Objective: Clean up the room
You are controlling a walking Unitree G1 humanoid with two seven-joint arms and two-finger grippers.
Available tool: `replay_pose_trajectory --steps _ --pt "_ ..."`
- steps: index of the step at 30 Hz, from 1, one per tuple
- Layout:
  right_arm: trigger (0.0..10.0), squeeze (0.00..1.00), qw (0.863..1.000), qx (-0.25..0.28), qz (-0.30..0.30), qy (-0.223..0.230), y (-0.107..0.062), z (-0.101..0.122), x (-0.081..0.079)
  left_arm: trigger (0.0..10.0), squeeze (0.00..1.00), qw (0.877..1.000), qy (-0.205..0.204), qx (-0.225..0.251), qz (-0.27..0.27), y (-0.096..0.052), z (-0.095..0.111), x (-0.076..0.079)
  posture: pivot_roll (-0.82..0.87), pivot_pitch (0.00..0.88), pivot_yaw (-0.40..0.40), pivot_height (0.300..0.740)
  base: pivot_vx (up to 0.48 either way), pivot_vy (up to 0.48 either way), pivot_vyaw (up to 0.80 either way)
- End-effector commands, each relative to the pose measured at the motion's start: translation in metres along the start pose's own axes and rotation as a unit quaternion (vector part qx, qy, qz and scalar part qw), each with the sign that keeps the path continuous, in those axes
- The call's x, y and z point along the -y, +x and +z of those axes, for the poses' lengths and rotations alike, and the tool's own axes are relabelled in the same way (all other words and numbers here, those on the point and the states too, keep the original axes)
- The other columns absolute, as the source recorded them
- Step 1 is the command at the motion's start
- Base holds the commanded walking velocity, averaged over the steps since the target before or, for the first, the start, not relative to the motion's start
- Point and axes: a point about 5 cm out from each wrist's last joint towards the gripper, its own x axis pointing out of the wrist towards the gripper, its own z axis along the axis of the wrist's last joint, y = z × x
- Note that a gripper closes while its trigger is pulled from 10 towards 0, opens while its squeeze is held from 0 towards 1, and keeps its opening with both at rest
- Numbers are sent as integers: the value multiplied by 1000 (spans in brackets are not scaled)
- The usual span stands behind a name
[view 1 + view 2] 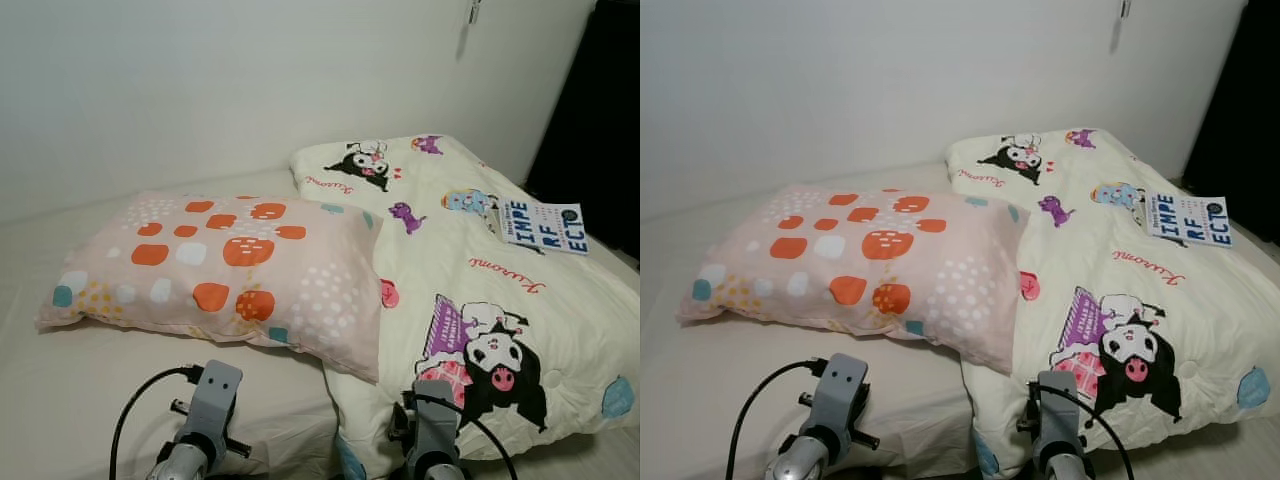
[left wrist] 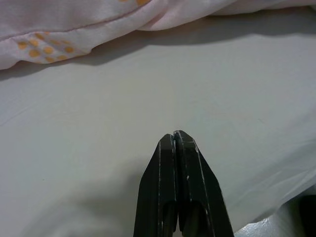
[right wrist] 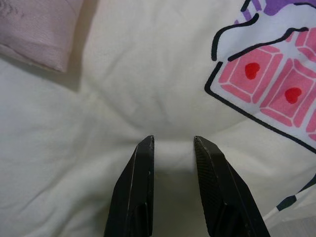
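**A bedroom in a home**

A bed (image 1: 60,390) with a pale sheet stands against a plain white wall (image 1: 200,80). On it lie a pink pillow (image 1: 220,265) with orange and white spots and a cream quilt (image 1: 480,290) printed with cartoon characters. A book (image 1: 543,226) rests on the quilt.

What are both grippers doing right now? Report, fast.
Left gripper: closed, holding nothing, over the bare sheet.
Right gripper: open, holding nothing, at the cartoon quilt.
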Motion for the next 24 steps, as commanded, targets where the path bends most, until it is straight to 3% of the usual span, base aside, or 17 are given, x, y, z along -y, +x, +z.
replay_pose_trajectory --steps 1,18,24 --pt "10000 0 1000 -8 1 7 -1 -3 -2 10000 0 1000 5 -9 4 -3 -5 -4 53 149 18 573 0 0 0" --pt "10000 0 1000 5 1 13 0 2 -2 10000 0 1000 4 -9 5 -3 -4 -5 52 149 18 573 0 0 0" --pt "10000 0 1000 12 -1 11 0 5 -1 10000 0 1000 4 -8 6 -2 -4 -4 51 147 18 593 0 0 0"
